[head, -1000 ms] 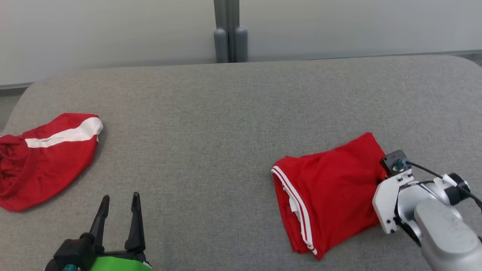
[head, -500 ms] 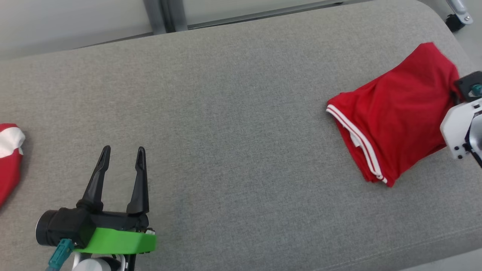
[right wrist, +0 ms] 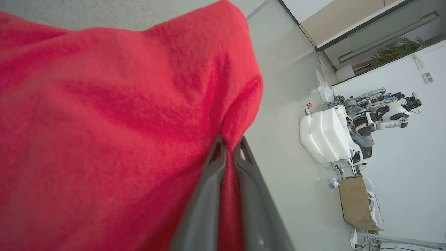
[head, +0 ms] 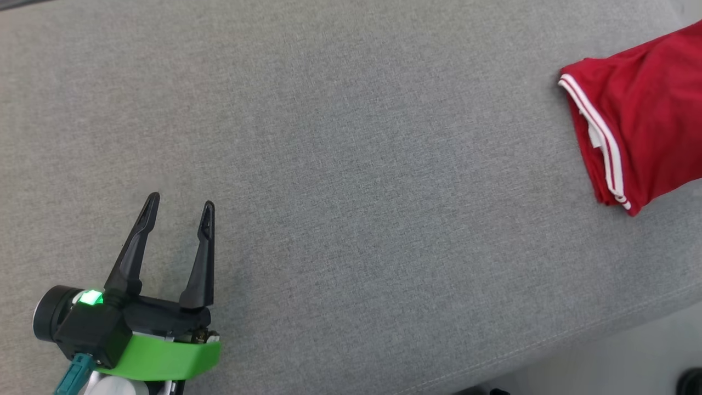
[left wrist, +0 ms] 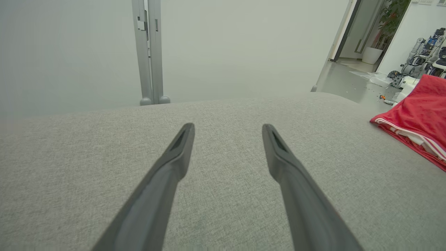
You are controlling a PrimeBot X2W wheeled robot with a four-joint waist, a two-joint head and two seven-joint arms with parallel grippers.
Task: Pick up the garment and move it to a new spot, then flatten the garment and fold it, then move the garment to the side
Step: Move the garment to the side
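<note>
Red folded garment [head: 652, 115], white-striped hem.

Grey fabric surface [head: 351, 164], grey post [left wrist: 150, 52] behind it, cardboard box [right wrist: 357, 202] near white cushions [right wrist: 325, 134] on the floor

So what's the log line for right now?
garment: folded, red | right gripper: shut on garment | left gripper: open, empty, over grey surface

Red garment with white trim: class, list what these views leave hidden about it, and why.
- Head view: the red folded fabric garment with white trim is cut off by the right edge.
- Right wrist view: the right hand is shut on it; close red cloth hides the trim and folds.
- Left wrist view: the right edge cuts it; pale machines beyond are too small to identify.
</note>
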